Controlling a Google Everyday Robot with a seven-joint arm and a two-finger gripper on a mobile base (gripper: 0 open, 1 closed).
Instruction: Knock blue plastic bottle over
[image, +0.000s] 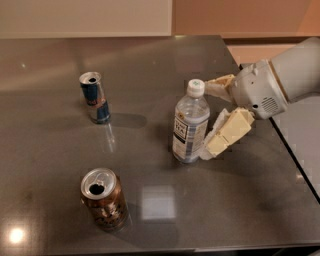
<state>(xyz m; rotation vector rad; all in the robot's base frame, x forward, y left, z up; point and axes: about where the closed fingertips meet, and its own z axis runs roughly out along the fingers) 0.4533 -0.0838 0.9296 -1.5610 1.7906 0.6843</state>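
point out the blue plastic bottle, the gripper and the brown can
blue plastic bottle (188, 130), camera view, on its label
gripper (213, 117), camera view, midway between its open jaws, beside the bottle
brown can (107, 206), camera view, on its side wall

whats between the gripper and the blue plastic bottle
Nothing. In the camera view the gripper is close beside the blue plastic bottle, its lower finger at the bottle's side.

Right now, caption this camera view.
Open gripper beside the upright blue plastic bottle; blue can and brown can stand to its left.
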